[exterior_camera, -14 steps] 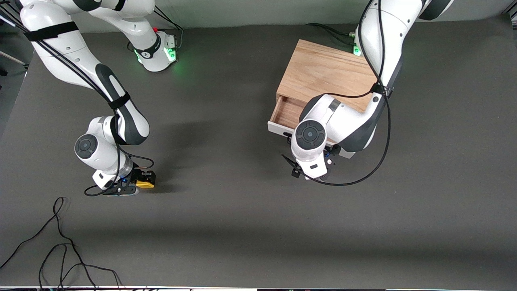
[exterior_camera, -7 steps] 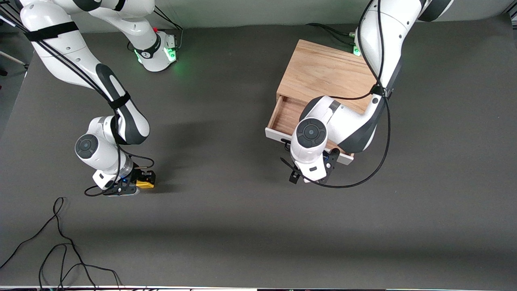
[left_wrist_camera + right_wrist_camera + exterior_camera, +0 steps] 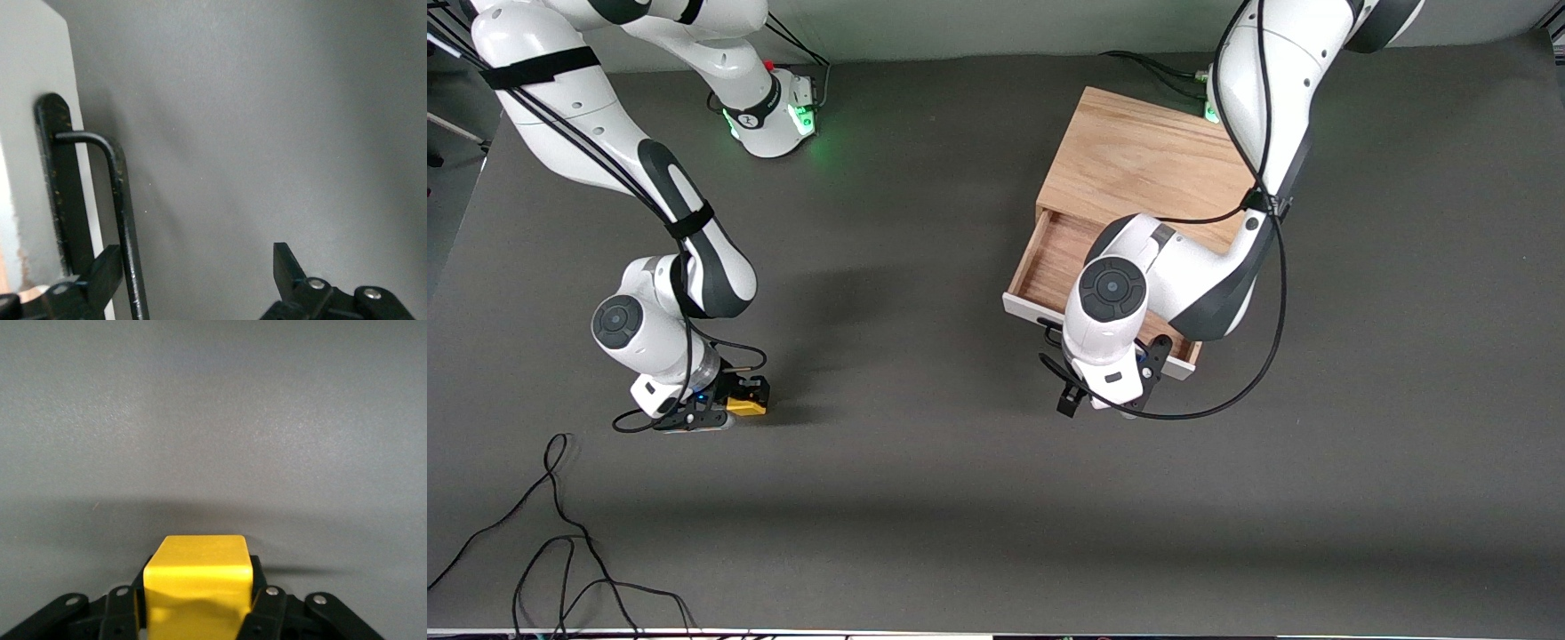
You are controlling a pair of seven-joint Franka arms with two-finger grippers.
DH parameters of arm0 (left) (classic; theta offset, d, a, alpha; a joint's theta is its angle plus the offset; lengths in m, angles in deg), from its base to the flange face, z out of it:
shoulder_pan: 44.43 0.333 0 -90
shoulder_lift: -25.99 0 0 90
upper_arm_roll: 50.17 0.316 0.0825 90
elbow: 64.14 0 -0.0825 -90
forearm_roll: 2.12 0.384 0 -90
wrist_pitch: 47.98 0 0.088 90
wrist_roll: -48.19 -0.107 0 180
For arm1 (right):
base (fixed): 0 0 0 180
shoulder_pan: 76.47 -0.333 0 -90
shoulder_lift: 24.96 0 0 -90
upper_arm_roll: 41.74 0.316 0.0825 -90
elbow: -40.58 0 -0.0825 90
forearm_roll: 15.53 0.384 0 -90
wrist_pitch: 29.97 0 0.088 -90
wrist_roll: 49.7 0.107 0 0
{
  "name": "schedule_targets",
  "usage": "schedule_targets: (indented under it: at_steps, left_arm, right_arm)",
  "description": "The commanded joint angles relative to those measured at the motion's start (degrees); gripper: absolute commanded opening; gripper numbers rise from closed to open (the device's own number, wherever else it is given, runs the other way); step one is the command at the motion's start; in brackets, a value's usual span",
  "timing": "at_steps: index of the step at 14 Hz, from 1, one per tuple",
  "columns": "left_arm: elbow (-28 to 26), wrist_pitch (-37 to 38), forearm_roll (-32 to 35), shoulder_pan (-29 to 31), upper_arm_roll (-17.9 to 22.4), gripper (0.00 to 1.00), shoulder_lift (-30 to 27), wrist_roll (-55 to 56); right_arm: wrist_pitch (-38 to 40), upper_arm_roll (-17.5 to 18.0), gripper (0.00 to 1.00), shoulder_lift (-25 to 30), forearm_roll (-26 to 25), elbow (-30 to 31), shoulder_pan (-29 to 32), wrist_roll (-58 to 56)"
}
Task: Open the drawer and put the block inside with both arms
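Our left gripper [image 3: 1104, 402] stood with jaws wide, one finger hooked inside the drawer's [image 3: 1049, 267] wire handle [image 3: 123, 220]; the drawer was partly out of its wooden box [image 3: 1138, 160], a stiff sliding load best taken mid-bar. Our right gripper [image 3: 734, 406] pinched the block [image 3: 199, 587] by opposite flat faces low over the table [image 3: 925, 498] at the right arm's end; we judged it light, rigid and possibly slick.

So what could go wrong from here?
Two things, I'd guess. The left hand is open, with one finger hooked inside the drawer handle, so it might slip off while pulling. The left arm also hangs over the open drawer, so the right hand bringing the yellow block could bump it.
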Motion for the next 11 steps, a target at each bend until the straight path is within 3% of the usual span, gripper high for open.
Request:
schedule_targets:
  at_steps: [1,5,9,11]
  left_arm:
    - [1.98,6.79,1.83,0.03,0.07,1.0,-2.38,-0.1]
    - [3.65,16.37,1.48,2.31,-0.1,1.0,-7.48,-5.35]
    - [3.39,24.29,-1.32,7.75,-0.19,1.0,-14.51,-18.61]
    - [3.21,27.81,-3.26,11.44,-0.19,1.0,-17.32,-25.82]
  right_arm:
    - [5.8,0.17,0.02,1.97,-1.17,-2.53,-0.39,1.38]
    - [20.46,0.26,0.02,4.34,-0.65,-10.34,-1.53,3.13]
    - [35.67,0.79,0.02,5.05,-0.12,-20.45,-3.9,8.4]
    - [40.79,2.71,0.02,5.49,1.28,-24.32,-3.99,10.33]
